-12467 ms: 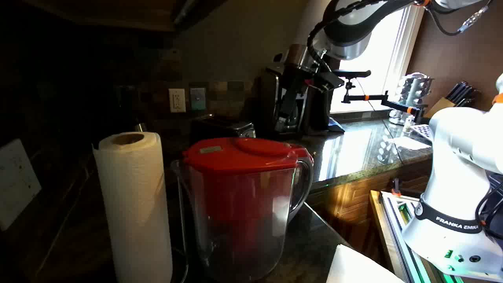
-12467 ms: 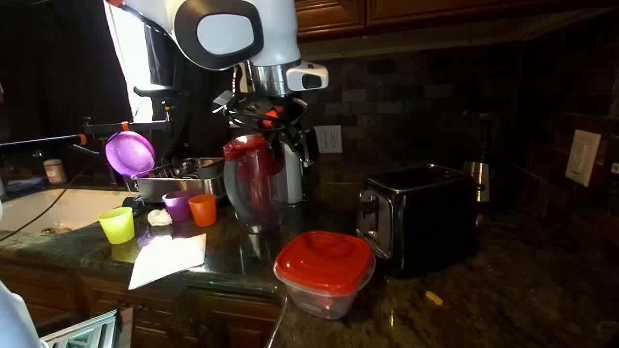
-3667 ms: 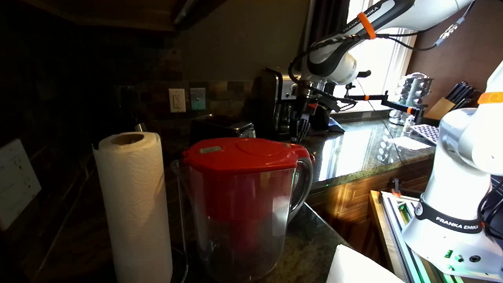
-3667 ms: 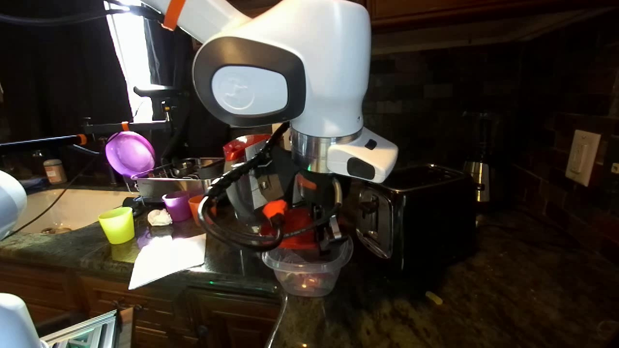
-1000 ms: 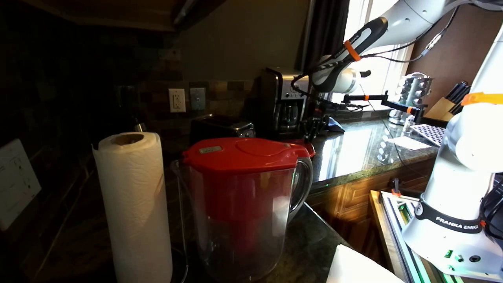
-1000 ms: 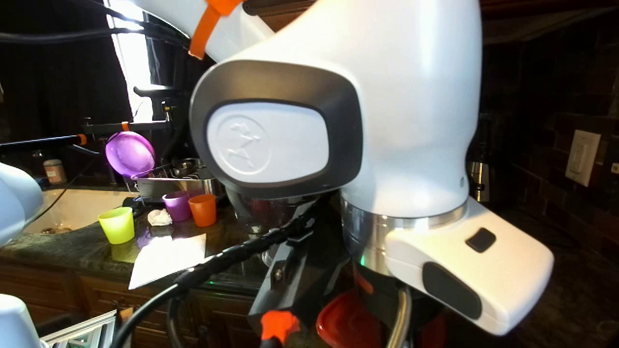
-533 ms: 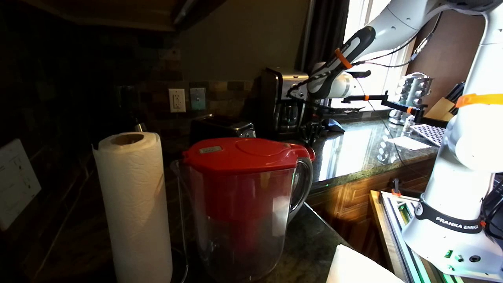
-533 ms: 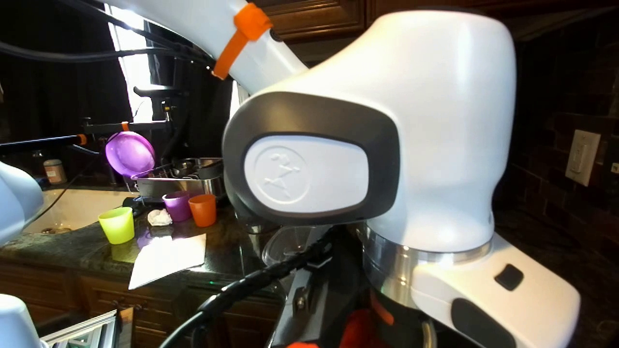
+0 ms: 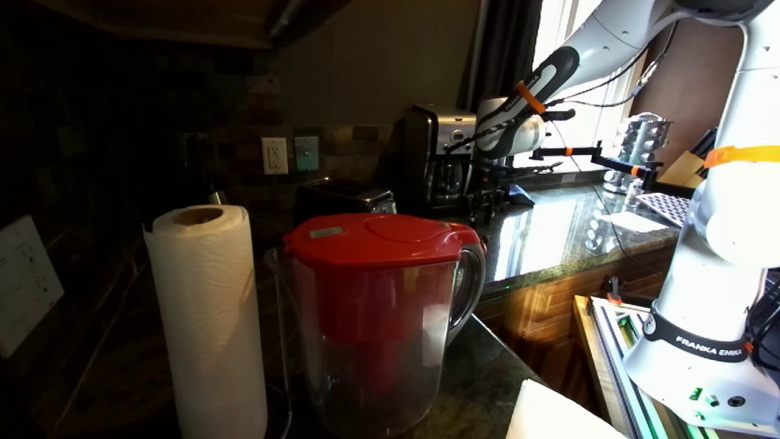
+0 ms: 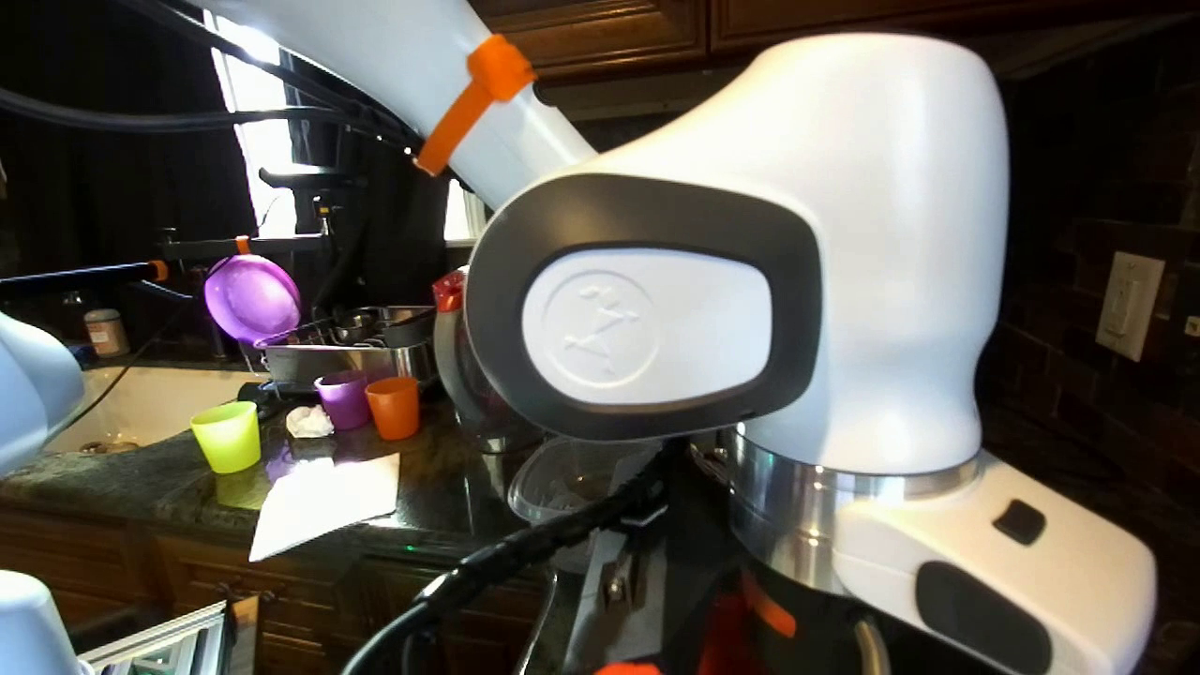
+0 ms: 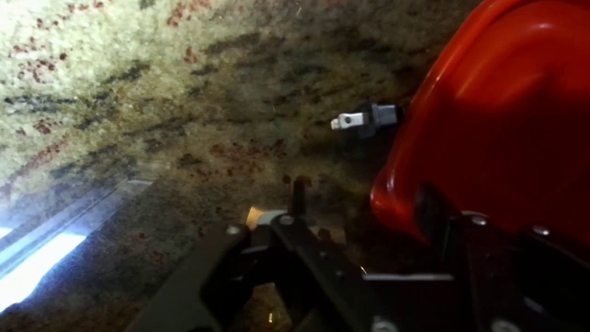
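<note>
In the wrist view my gripper (image 11: pixel 362 203) stands open, its dark fingers well apart. The red lid (image 11: pixel 507 115) is at the right, one corner reaching into the gap beside the right finger (image 11: pixel 433 212); whether they touch I cannot tell. It appears to lie on the speckled counter (image 11: pixel 184 115). A small plug-like piece with metal prongs (image 11: pixel 352 121) lies by the lid's edge. In an exterior view the clear container (image 10: pixel 562 487) stands lidless, partly behind the arm; a bit of red lid (image 10: pixel 722 628) shows below the wrist, and the fingers are hidden there.
A red-topped pitcher (image 9: pixel 372 292) and paper towel roll (image 9: pixel 210 323) stand on the counter. Behind are a toaster (image 9: pixel 344 198) and coffee maker (image 9: pixel 448 158). Yellow (image 10: pixel 227 436), purple (image 10: pixel 344 398) and orange (image 10: pixel 394 408) cups stand near the sink (image 10: pixel 169 394).
Earlier the red lid sat on the clear container; a second ago it was at my gripper, away from it. Since then the jaws have opened, and the arm has shifted slightly.
</note>
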You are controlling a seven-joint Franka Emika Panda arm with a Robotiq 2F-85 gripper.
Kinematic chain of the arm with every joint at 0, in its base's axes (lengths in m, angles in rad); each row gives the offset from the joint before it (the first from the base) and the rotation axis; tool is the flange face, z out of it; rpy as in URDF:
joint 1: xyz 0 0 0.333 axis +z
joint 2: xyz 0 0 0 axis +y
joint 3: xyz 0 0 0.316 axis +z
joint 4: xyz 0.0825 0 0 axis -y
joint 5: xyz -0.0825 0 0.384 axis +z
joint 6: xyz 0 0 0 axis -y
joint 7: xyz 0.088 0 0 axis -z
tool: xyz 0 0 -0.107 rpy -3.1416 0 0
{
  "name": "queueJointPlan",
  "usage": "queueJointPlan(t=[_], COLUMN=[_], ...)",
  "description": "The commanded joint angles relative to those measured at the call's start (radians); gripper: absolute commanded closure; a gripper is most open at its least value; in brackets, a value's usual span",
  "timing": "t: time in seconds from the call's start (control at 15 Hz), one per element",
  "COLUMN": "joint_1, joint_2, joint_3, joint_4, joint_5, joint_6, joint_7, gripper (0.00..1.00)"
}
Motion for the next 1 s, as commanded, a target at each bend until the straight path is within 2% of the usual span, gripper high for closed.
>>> queueJointPlan(t=[0.0,0.13,0.53,0.67,0.93], joint_1=[0.012,0.022,0.077,0.097,0.142], joint_2=[-0.060,-0.128,-0.340,-0.395,-0.445], joint_3=[0.004,0.020,0.095,0.126,0.199], joint_4=[-0.024,-0.059,-0.162,-0.183,-0.187], joint_5=[-0.079,-0.067,-0.039,-0.032,0.007], joint_6=[0.012,0.021,0.023,0.008,-0.103], joint_7=[0.047,0.003,-0.061,-0.053,0.021], gripper=[0.06,0.00,0.00,0.00,0.00])
